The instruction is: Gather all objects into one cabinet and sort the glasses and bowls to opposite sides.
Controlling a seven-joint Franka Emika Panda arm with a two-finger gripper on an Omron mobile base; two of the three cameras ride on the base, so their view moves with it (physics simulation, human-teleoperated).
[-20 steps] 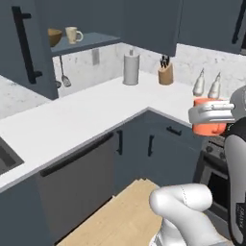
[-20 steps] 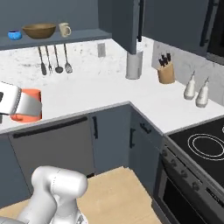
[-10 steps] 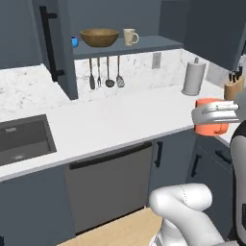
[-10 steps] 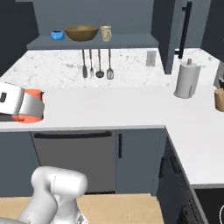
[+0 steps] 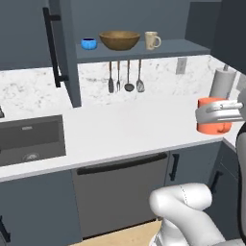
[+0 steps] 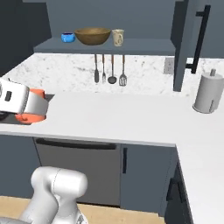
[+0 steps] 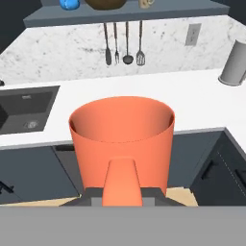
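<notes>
**Cup carried as the base swings to face the open cabinet**

Since half a second ago the base has turned further, so both base views now look almost square at the open cabinet shelf (image 5: 144,52) and the hanging utensils (image 5: 126,77) below it; the things themselves have not shifted. The end effector (image 5: 218,114) holds the orange-red cup (image 5: 211,122) upright, clamped from the side, out over the front edge of the tabletop (image 5: 125,129). In the hand view the cup's open mouth sits directly ahead of the end effector, with its orange handle on its near wall, between the fingers.

Well above and beyond the end effector, on the shelf, stand the blue bowl (image 5: 89,43), the wooden bowl (image 5: 119,40) and the beige mug (image 5: 152,40) in a row, the wooden bowl in the middle. The cabinet door (image 5: 65,53) with its black bar handle (image 5: 52,48) stands open past the blue bowl. A paper towel roll (image 6: 208,92) stands on the tabletop, far across from the end effector in the right base view.
</notes>
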